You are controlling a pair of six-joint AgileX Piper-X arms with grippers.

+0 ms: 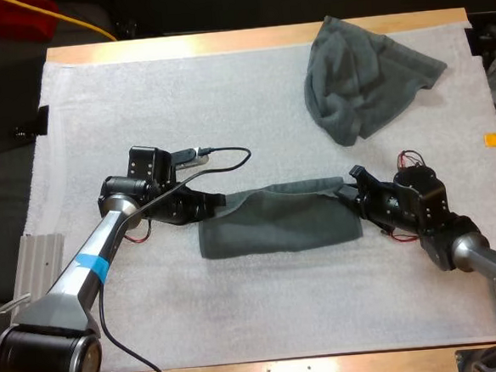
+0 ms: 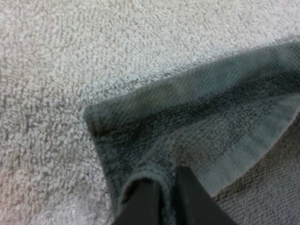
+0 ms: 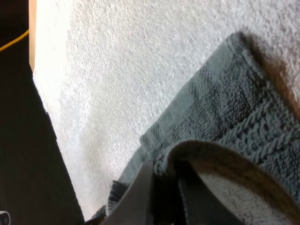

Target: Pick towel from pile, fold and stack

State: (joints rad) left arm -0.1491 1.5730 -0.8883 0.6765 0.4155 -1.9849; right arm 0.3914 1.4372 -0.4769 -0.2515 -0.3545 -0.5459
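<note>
Left fingers [image 2: 140,206] and right fingers [image 3: 136,197] pinch opposite ends of towel [image 1: 276,222].

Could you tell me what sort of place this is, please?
Probably a robotics lab bench: a wooden table with a white mat, where the left gripper and right gripper pinch the ends of a folded towel, a crumpled towel lying beyond.

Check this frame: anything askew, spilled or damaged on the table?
Nothing damaged or spilled. The half-folded towel is pinched at its ends by the left gripper and right gripper, and its layers don't line up squarely yet. The crumpled towel lies far right on the mat, which looks normal.
</note>
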